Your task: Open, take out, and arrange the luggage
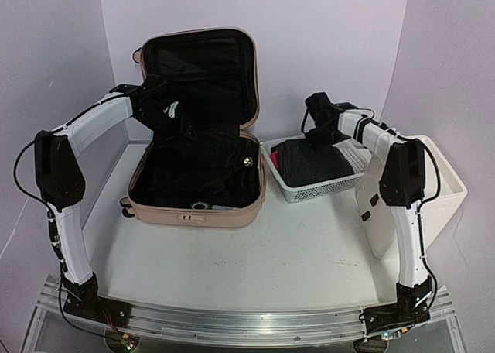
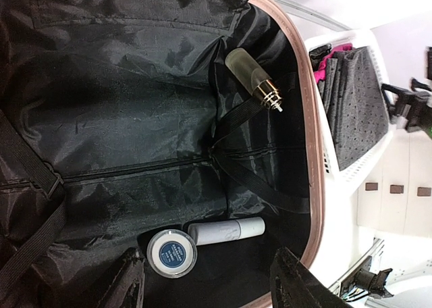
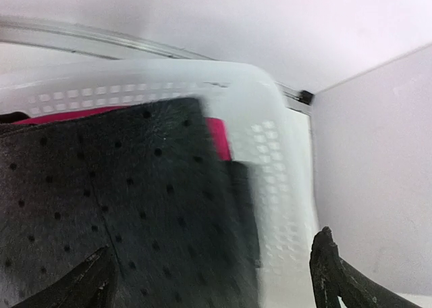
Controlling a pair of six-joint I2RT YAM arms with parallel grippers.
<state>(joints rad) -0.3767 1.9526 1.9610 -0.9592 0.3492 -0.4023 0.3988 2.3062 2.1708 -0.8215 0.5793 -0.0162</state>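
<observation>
The pale pink suitcase lies open on the table, lid raised, black lining showing. In the left wrist view its base holds a frosted spray bottle, a white tube and a round blue-topped jar. My left gripper hovers open over the back of the base, empty. My right gripper is open above the white mesh basket, over the dark dotted garment with pink cloth beneath it.
The white plastic drawer cabinet stands at the right, behind the right arm. White walls close the back and sides. The basket sits right beside the suitcase's right side.
</observation>
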